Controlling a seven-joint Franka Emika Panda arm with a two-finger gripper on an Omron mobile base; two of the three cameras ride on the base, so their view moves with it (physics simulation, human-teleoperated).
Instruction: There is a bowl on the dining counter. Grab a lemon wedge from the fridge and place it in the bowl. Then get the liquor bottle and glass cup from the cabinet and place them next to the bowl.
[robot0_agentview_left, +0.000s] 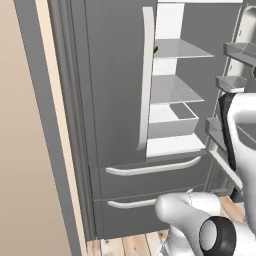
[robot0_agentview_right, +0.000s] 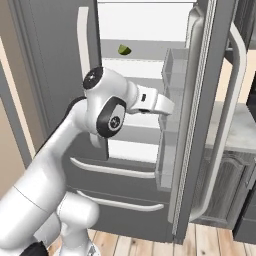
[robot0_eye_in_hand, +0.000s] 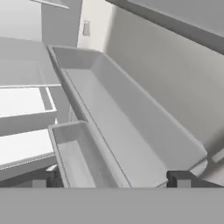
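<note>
Facing the fridge (robot0_agentview_left: 115, 85), dark grey, left door shut with its long pale handle (robot0_agentview_left: 146, 80), right door (robot0_agentview_right: 200, 120) swung wide open toward the arm. Inside, pale shelves (robot0_agentview_left: 175, 90) stacked one above another, a shallow pale drawer (robot0_agentview_left: 172, 122) below them, two outer drawers with curved handles lower still. Lemon wedge (robot0_agentview_right: 124, 50) lying on an upper shelf, near its left side, small and yellow-green; from the left base view barely a green sliver (robot0_agentview_left: 155, 49) peeking past the shut door's handle. White arm (robot0_agentview_right: 107, 110) raised in front of the open compartment, wrist reaching toward the inner face of the open door, well below the wedge and apart from it. Claw (robot0_eye_in_hand: 111, 179) spread wide, nothing between its tips, pointing at the grey door bins (robot0_eye_in_hand: 131, 127): one long tray and a shorter one beside it. Wooden floor (robot0_agentview_left: 130, 245) beneath; beige wall (robot0_agentview_left: 25, 150) to the left.
</note>
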